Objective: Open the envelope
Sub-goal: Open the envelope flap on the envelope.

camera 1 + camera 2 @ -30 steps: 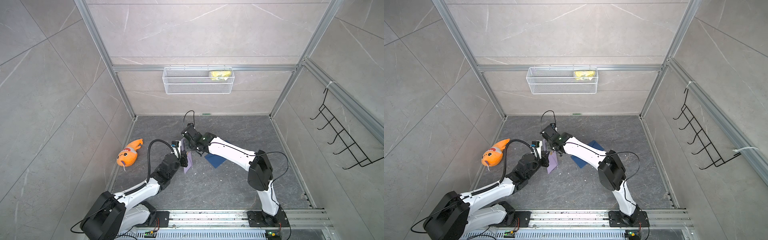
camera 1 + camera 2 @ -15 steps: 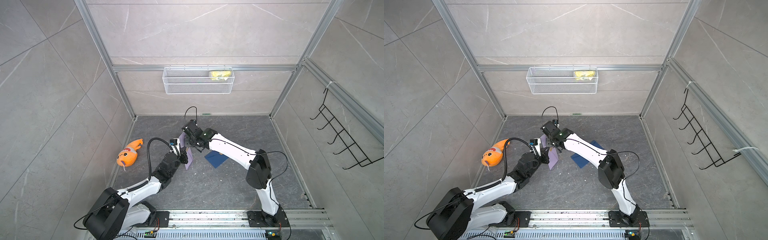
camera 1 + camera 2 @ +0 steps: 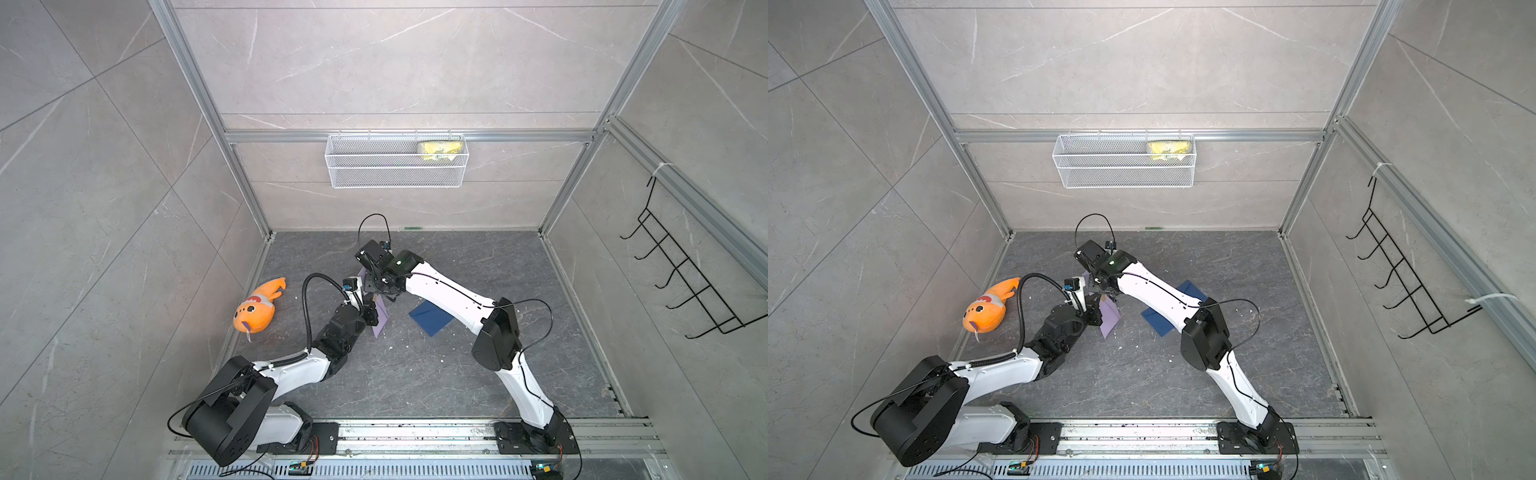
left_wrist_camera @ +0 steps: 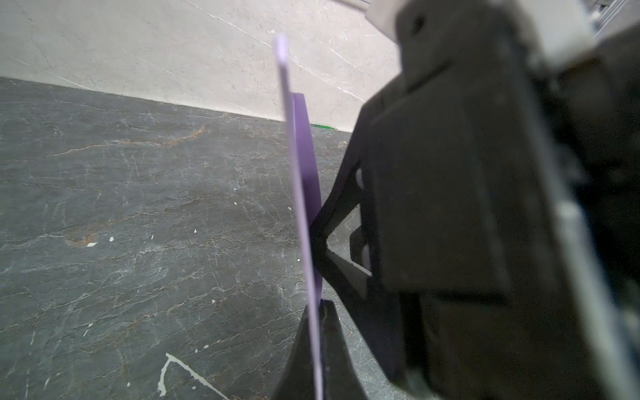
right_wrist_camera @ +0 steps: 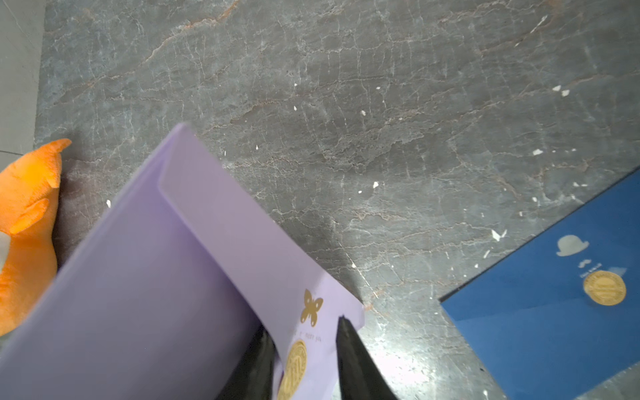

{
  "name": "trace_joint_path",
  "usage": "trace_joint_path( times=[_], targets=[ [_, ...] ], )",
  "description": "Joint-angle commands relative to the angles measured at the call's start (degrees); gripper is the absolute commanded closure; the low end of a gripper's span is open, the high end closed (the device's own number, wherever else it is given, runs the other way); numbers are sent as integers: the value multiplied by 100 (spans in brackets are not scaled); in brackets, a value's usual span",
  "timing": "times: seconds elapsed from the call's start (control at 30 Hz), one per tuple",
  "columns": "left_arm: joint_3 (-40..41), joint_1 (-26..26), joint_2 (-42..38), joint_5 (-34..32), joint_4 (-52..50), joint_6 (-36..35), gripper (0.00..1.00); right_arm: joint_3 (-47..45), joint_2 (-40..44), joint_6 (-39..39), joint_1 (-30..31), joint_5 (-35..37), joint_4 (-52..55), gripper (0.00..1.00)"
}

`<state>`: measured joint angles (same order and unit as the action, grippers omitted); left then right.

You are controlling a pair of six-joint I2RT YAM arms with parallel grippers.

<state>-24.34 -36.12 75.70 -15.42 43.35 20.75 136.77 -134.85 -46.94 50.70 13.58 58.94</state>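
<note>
A lilac envelope (image 3: 380, 320) (image 3: 1109, 318) stands on edge above the floor, pinched at one edge by my shut left gripper (image 3: 371, 312) (image 4: 320, 311). In the left wrist view the envelope (image 4: 301, 194) shows edge-on. My right gripper (image 3: 380, 296) (image 5: 301, 329) reaches down from above. Its fingers stand apart on either side of the flap (image 5: 242, 242), which is peeled away from the envelope body (image 5: 138, 294). A gold butterfly and a round gold seal (image 5: 294, 367) sit on the flap tip between the fingers.
A blue envelope (image 3: 430, 320) (image 5: 554, 294) with a gold seal lies flat on the floor to the right. An orange fish plush (image 3: 255, 309) (image 5: 24, 225) lies by the left wall. A white wire basket (image 3: 395, 166) hangs on the back wall, and a black hook rack (image 3: 685, 282) on the right wall.
My right wrist has shifted slightly back and left over the lilac envelope. The left arm has moved the envelope a little and still holds it.
</note>
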Motion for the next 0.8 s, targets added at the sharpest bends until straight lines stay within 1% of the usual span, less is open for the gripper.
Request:
trace_joint_path(
  times=[0.0, 0.07, 0.17, 0.33, 0.43, 0.5, 0.53, 0.57, 0.77],
  targets=[
    [-197, -49, 7, -65, 507, -153, 100, 963, -543, -354, 33, -33, 1162, 67],
    [-197, -55, -20, -66, 507, -161, 100, 1569, -837, -373, 33, 16, 1563, 74],
    [-178, -53, -77, -73, 482, -161, 100, 1918, -1060, -369, 29, 39, 1791, 83],
    [-149, -51, -93, -35, 472, -138, 100, 1682, -955, -351, 33, 47, 1585, 84],
    [-140, -49, -106, -57, 465, -115, 100, 1514, -856, -351, 30, 74, 1492, 93],
    [-151, -47, -108, -58, 469, -115, 100, 1459, -816, -351, 28, 81, 1480, 95],
    [-158, -47, -108, -53, 456, -129, 100, 1458, -807, -345, 32, 74, 1480, 99],
    [-174, -52, -108, -58, 438, -133, 100, 1458, -806, -342, 31, 74, 1487, 100],
    [-246, -53, -123, -54, 297, -189, 100, 1326, -696, -308, 30, 124, 1506, 100]
  ],
)
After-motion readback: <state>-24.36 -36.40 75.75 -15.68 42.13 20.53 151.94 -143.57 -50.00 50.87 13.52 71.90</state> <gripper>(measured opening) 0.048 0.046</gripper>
